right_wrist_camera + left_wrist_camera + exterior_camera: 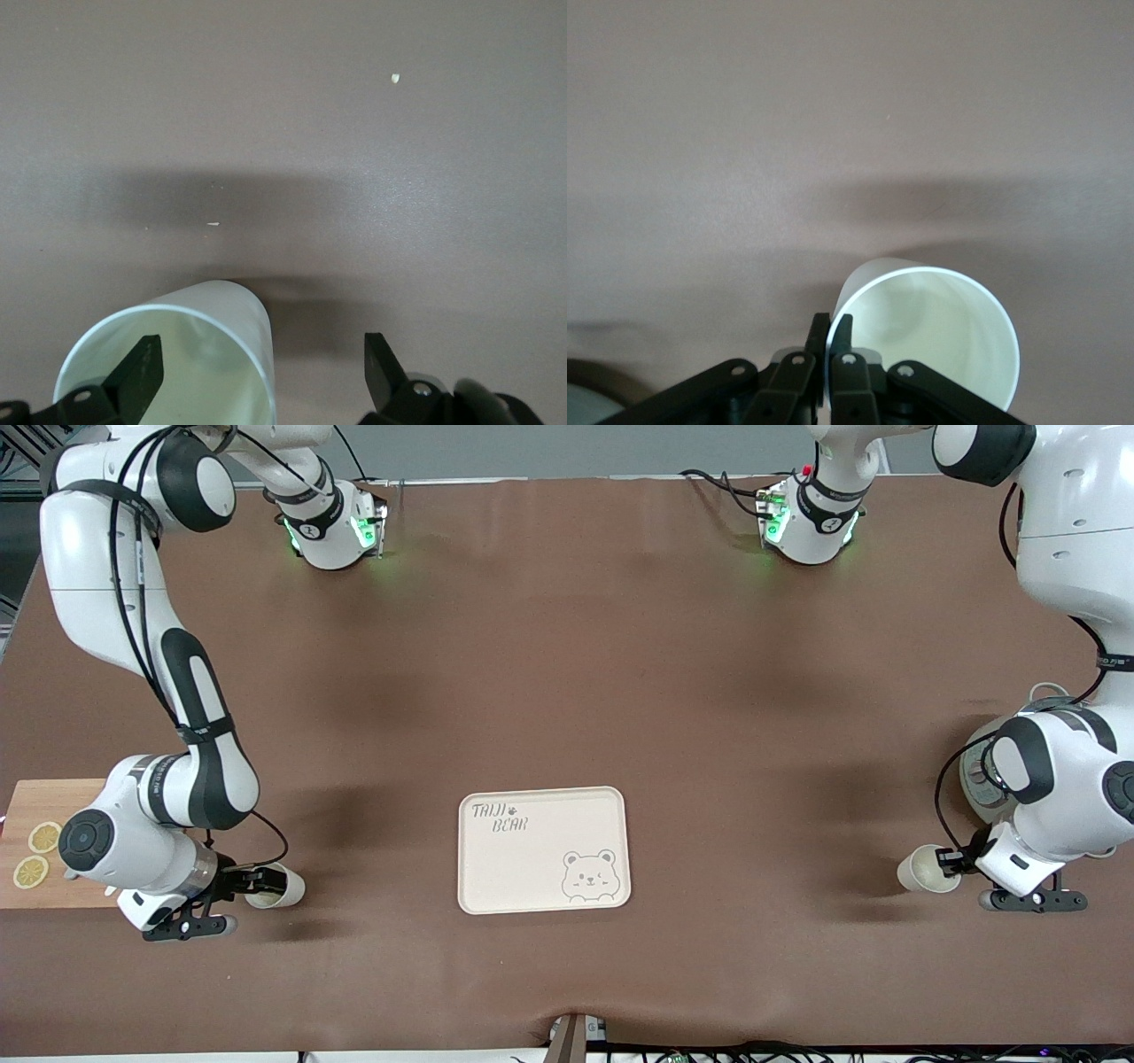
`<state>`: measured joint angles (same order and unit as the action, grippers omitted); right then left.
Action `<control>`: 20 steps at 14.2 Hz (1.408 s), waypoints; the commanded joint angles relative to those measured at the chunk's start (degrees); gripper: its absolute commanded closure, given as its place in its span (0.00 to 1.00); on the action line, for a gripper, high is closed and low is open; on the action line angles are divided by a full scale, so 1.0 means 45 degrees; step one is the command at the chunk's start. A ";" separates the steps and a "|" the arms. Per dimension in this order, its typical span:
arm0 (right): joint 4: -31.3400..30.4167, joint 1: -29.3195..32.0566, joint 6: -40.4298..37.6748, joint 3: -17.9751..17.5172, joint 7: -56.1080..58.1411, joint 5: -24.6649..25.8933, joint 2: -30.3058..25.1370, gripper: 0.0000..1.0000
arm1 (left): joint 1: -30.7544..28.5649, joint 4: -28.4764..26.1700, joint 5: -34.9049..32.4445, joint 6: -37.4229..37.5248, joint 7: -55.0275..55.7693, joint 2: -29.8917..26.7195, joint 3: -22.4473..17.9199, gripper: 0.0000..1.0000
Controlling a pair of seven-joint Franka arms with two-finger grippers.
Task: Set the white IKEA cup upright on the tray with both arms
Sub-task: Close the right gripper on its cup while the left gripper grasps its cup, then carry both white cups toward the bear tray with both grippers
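Your brown table (567, 646) holds the cream tray (542, 850) mid-table, empty. Each arm has a white cup at its own end, both well apart from the tray. Your left gripper (830, 341) pinches the left cup (926, 868) by its rim wall, as its wrist view confirms. Your right gripper (261, 359) stands wide, one finger inside the right cup (275, 887), detail the front view hides.
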<state>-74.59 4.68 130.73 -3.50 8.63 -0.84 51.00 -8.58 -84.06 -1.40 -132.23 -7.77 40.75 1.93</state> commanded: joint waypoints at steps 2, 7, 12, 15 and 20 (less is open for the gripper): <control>0.0287 0.0015 0.0030 -0.0043 0.0114 0.0109 0.0288 0.00 | 0.0286 0.1040 0.0116 0.1608 0.0591 -0.0149 -0.0018 1.00; 0.0346 -0.0141 0.0050 -0.0043 -0.0042 0.0090 0.0288 0.53 | 0.0969 0.1121 0.0077 0.1922 0.2544 -0.0460 -0.0037 1.00; 0.0365 -0.0141 0.0050 -0.0043 -0.0062 0.0090 0.0288 0.86 | 0.1925 0.1725 0.0058 0.3036 0.4671 -0.0559 -0.0116 1.00; 0.0365 -0.0141 0.0050 -0.0043 -0.0062 0.0090 0.0288 0.98 | 0.2589 0.1784 0.0077 0.3095 0.6349 -0.0559 -0.0116 1.00; 0.0424 -0.0141 -0.0047 -0.0062 -0.0081 0.0031 0.0269 1.00 | 0.3916 0.2117 0.0116 0.2979 0.9299 -0.0462 -0.0116 1.00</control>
<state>-74.40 4.05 131.02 -3.56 8.61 -0.85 51.47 6.95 -75.21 -1.40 -119.49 29.93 38.80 2.00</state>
